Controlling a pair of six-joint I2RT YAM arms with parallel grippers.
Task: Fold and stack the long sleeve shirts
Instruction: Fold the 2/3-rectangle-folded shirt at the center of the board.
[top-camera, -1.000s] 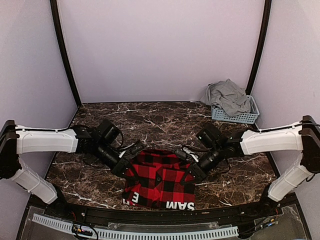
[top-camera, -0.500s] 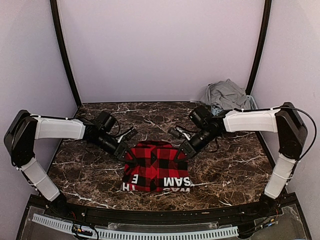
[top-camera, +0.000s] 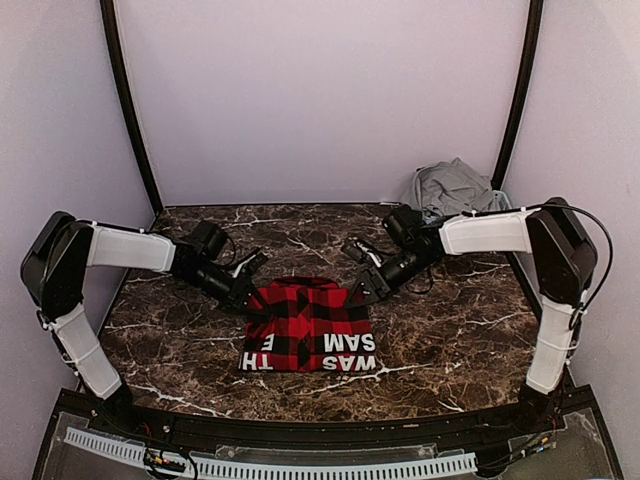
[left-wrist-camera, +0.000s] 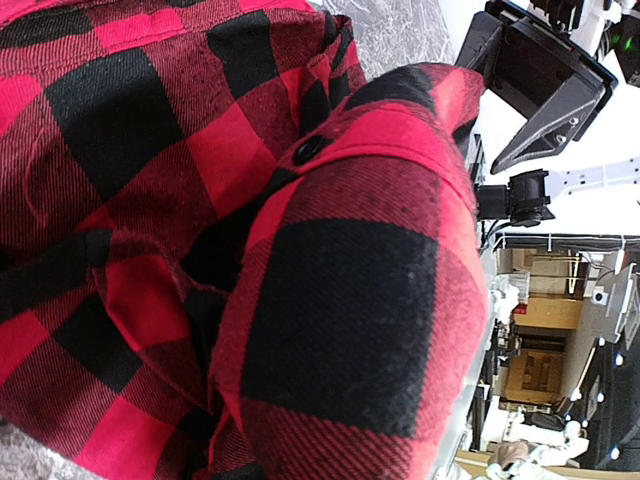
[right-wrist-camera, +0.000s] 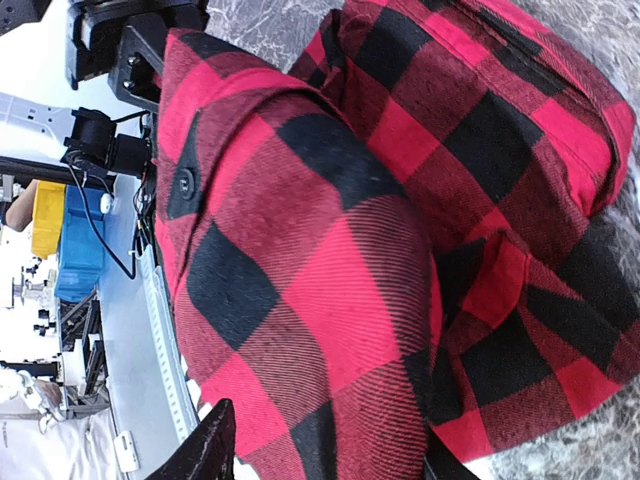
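Red-and-black check shirt (top-camera: 310, 325) lies folded, left gripper (top-camera: 245, 298) clamped on one far corner, right gripper (top-camera: 356, 293) parted at the other; any cloth snagging on withdrawal could drag the fold open.

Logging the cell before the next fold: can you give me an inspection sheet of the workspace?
Surface: dark veined marble-pattern table.
Job's things: red-and-black check shirt folded at centre, white letters at its near edge; grey shirt heaped at far right.
Clutter: nothing seen.
Grippers: left gripper shut on the shirt's far left corner; right gripper open at its far right corner, cloth between its fingers.
Cables: black cable loops off the right arm at the elbow.
Surroundings: pale lilac walls, black corner posts.
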